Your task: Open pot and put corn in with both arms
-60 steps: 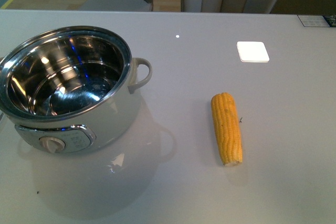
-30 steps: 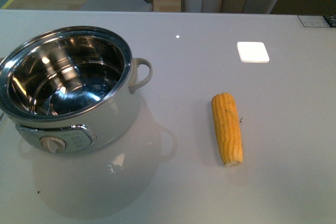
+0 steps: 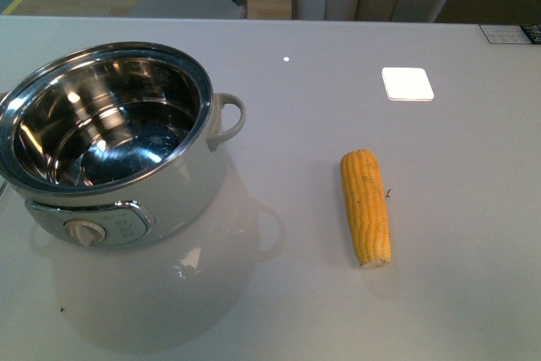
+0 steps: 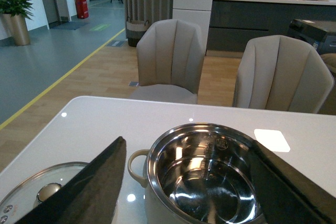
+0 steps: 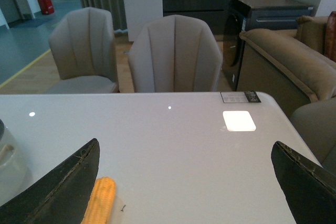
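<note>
The white pot [image 3: 118, 154] stands open at the left of the table, its steel inside empty; it also shows in the left wrist view [image 4: 205, 177]. The corn [image 3: 365, 206] lies on the table to the pot's right, pale cut end toward me; its tip shows in the right wrist view [image 5: 100, 200]. Neither arm shows in the front view. My left gripper [image 4: 194, 182] is open, its jaws spread either side of the pot. My right gripper [image 5: 186, 182] is open and empty above the table, the corn beside one finger [image 5: 63, 187].
A glass lid [image 4: 42, 195] with a knob lies on the table beside the pot. A white square [image 3: 407, 83] marks the table at the back right, near a small card [image 3: 511, 33] at the edge. Chairs [image 4: 170, 59] stand beyond the far edge.
</note>
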Motion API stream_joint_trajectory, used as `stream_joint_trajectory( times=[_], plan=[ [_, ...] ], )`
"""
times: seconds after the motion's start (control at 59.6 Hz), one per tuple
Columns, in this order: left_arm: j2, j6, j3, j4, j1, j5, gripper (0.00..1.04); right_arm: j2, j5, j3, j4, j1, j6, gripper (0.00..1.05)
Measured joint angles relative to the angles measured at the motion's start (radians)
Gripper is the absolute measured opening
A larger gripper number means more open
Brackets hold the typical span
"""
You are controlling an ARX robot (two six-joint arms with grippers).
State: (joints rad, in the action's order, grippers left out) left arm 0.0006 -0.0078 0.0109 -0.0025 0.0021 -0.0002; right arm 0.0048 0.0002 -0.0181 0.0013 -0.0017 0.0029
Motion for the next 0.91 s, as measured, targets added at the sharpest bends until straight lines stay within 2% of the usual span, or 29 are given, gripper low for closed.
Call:
stream_joint_trajectory(
  times=[0.034, 0.134, 0.403, 0.453, 0.52, 0.571, 0.604, 0.755, 0.906],
  plan=[
    [0.000, 0.000, 0.000, 0.000, 0.000, 0.000, 0.84, 0.000, 0.000, 0.000, 0.000, 0.000, 0.000, 0.96],
    [0.000, 0.001, 0.000, 0.000, 0.000, 0.000, 0.99, 0.000, 0.000, 0.000, 0.000, 0.000, 0.000, 0.96],
    [0.000, 0.002, 0.000, 0.000, 0.000, 0.000, 0.98, 0.000, 0.000, 0.000, 0.000, 0.000, 0.000, 0.96],
    [0.000, 0.002, 0.000, 0.000, 0.000, -0.001, 0.98, 0.068, -0.105, -0.054, -0.139, -0.025, -0.045, 0.96],
    [0.000, 0.003, 0.000, 0.000, 0.000, 0.002, 0.98, 0.318, -0.250, -0.205, -0.470, -0.062, -0.129, 0.96],
    [0.000, 0.002, 0.000, 0.000, 0.000, 0.001, 0.98, 0.444, -0.270, -0.251, -0.604, -0.054, -0.148, 0.96],
    [0.000, 0.003, 0.000, 0.000, 0.000, 0.001, 0.98, 0.497, -0.270, -0.256, -0.629, -0.042, -0.150, 0.96],
    [0.000, 0.003, 0.000, 0.000, 0.000, 0.000, 0.98, 0.673, -0.210, -0.256, -0.510, 0.035, -0.140, 0.96],
    [0.000, 0.003, 0.000, 0.000, 0.000, 0.000, 0.98, 0.905, -0.148, -0.272, -0.282, 0.164, -0.095, 0.96]
  ],
)
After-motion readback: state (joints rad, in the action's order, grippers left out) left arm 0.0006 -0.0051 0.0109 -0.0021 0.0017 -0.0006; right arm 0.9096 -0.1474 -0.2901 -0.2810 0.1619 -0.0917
